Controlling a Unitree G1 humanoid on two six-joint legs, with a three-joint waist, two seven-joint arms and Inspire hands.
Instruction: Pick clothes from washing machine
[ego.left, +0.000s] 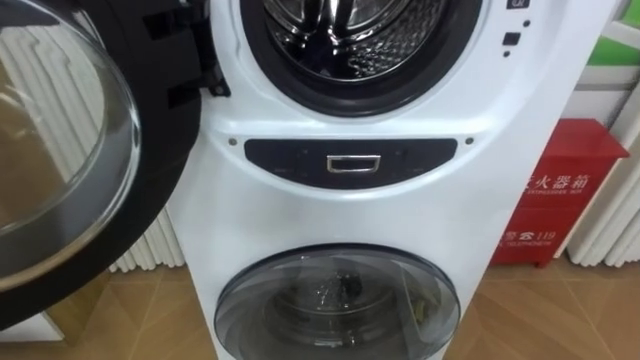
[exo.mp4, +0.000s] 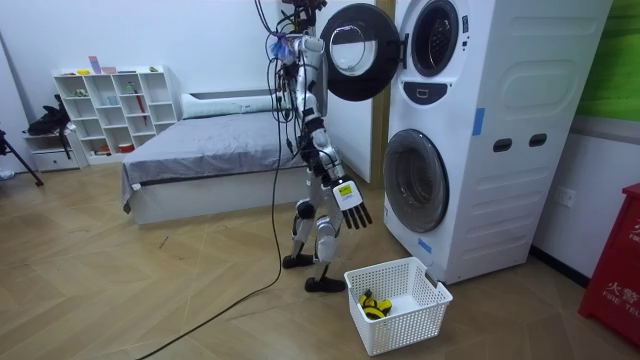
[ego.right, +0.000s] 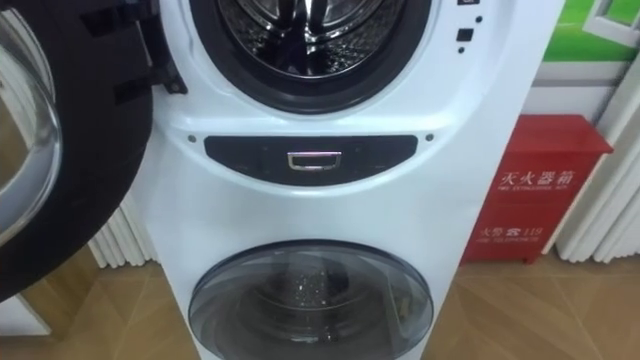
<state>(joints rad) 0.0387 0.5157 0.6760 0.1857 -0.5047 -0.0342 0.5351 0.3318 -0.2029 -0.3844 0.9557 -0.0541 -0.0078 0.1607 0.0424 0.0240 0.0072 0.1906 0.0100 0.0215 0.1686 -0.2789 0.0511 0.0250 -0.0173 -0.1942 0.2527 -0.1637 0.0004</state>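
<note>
The stacked white washing machine (ego.left: 350, 200) fills the space before me. Its upper door (ego.left: 60, 140) is swung wide to my left, with the steel drum (ego.left: 350, 30) showing bare metal as far as I can see into it. In the room view I stand facing the machine (exo.mp4: 480, 130). My right hand (exo.mp4: 352, 207) hangs low by my side with straight, spread fingers and holds nothing. A white basket (exo.mp4: 400, 318) sits on the floor by my feet, and a yellow and black item (exo.mp4: 372, 305) lies in it.
The lower washer door (ego.left: 337, 305) is closed, with a dark control panel (ego.left: 350, 160) above it. A red cabinet (ego.left: 560, 190) stands right of the machine and a white curtain (ego.left: 150, 250) left of it. A bed (exo.mp4: 200, 160) and shelf (exo.mp4: 110, 110) lie behind me.
</note>
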